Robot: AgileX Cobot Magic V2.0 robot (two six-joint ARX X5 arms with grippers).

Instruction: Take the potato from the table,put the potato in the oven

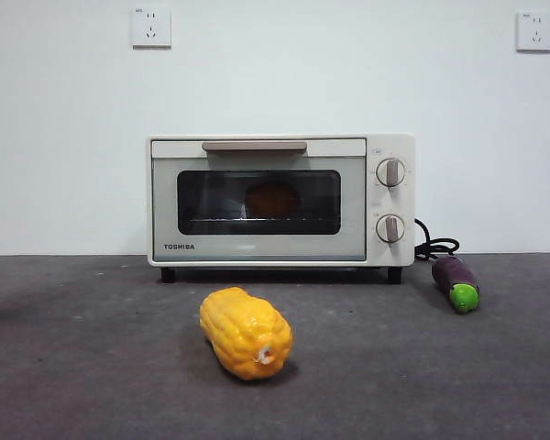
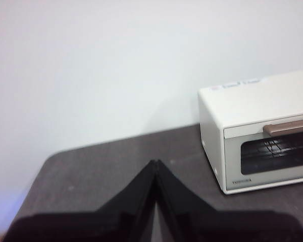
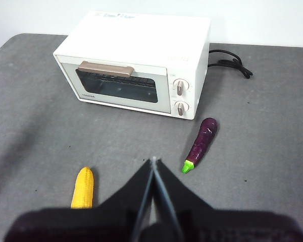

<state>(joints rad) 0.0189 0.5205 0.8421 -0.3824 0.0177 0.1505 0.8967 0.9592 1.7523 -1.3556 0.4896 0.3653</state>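
Front view only: the potato shows as a dim orange-brown lump behind the dark glass of the oven, resting on the rack inside; the door is shut.
Right wrist view only: the oven's top and its black cord trailing behind; the glass here is too dark to make out the potato.
Left wrist view: only one end of the oven is in the picture, the rest cut off at the edge; the table is bare on this side.
Corn cob: lies on the table in front of the oven, well apart from it.
Eggplant: lies near the knob end of the oven, green tip pointing away from it.
Left gripper: jaws pressed together, gripping nothing, above the table.
Right gripper: jaws closed, empty, raised between the corn cob and eggplant.
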